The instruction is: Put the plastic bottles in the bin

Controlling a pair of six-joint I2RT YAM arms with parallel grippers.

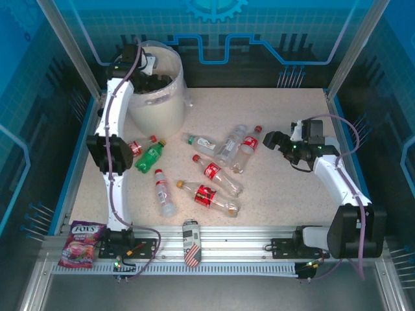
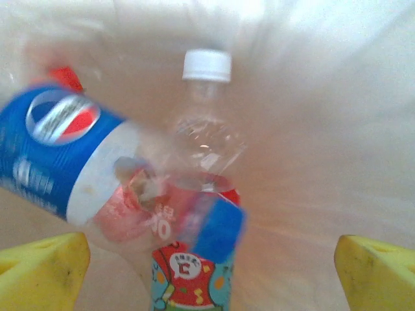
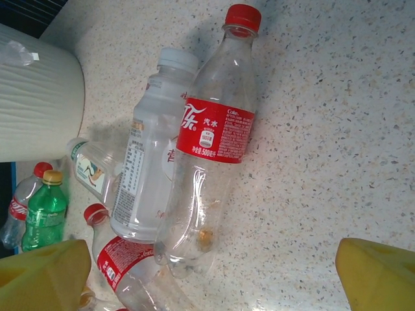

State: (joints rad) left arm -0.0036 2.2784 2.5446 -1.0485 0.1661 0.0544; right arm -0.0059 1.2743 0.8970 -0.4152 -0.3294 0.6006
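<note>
My left gripper [image 1: 153,72] hangs inside the mouth of the cream bin [image 1: 162,107] at the back left. Its yellow fingertips [image 2: 45,265] stand wide apart and open, with nothing between them. Below them in the bin, a blue-labelled bottle [image 2: 58,155] is blurred and touches neither finger, and a white-capped clear bottle [image 2: 204,129] lies beneath it. Several plastic bottles lie on the table, among them a green one [image 1: 150,154] and a red-capped one [image 1: 249,139]. My right gripper [image 1: 275,139] is open just right of that red-capped bottle [image 3: 214,136], which leans on a white-capped bottle [image 3: 152,162].
A patterned can [image 1: 191,243] stands on the front rail, with a candy packet [image 1: 82,243] at the front left. The left arm's elbow [image 1: 109,154] hangs beside a small red-labelled bottle [image 1: 136,147]. Bare tabletop [image 1: 292,201] lies at the front right.
</note>
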